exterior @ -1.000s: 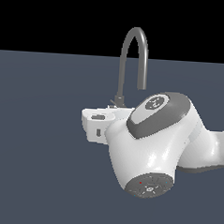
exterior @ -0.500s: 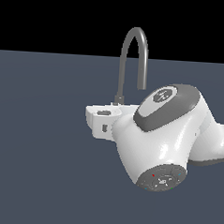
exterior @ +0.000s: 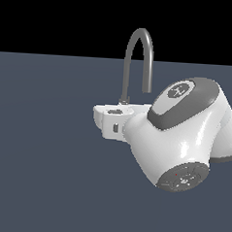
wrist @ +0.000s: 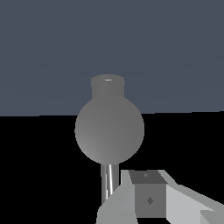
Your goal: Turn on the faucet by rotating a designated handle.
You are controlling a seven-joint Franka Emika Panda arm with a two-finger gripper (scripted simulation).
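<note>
The faucet (exterior: 141,46) shows its grey gooseneck spout arching above my arm in the exterior view. Its foot and the handle are hidden there behind my white hand. My gripper (exterior: 109,118) sits at the spout's foot; its fingers do not show there. In the wrist view the faucet (wrist: 109,129) appears as a grey ball with a short cylinder on it. A thin grey rod (wrist: 109,183) runs from the ball to just beside one finger (wrist: 146,197). I cannot tell whether that rod is the handle or the spout tube. The second finger is out of view.
My bulky white and grey arm (exterior: 185,132) fills the exterior view's right half and covers the faucet's base. A plain dark grey floor (exterior: 41,172) lies all around, with black background above it.
My hand has shifted toward the exterior view's right and slightly up, closer under the spout's foot. The arm's elbow has swung right with it. The faucet has not moved.
</note>
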